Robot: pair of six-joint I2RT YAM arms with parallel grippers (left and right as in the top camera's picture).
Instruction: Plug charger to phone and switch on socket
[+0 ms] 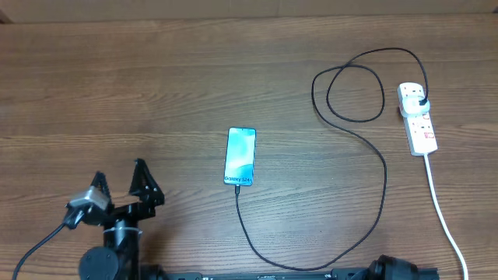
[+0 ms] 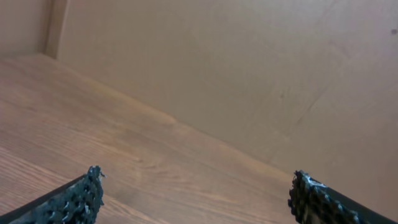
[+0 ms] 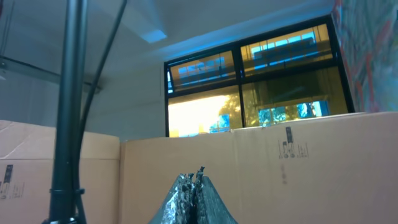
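Though its tip blurs, the charger (image 1: 386, 180) seems plugged into the phone (image 1: 240, 156).

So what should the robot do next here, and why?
Probably keep the right gripper, shut and aimed upward, back at the near edge and open it. The charger seems to meet the phone and its plug sits in the strip, so only opening that gripper seems left.

The wooden table (image 1: 117, 93) carries the phone (image 1: 240, 155), the looped black charger (image 1: 386, 179) and the white socket (image 1: 418, 118).
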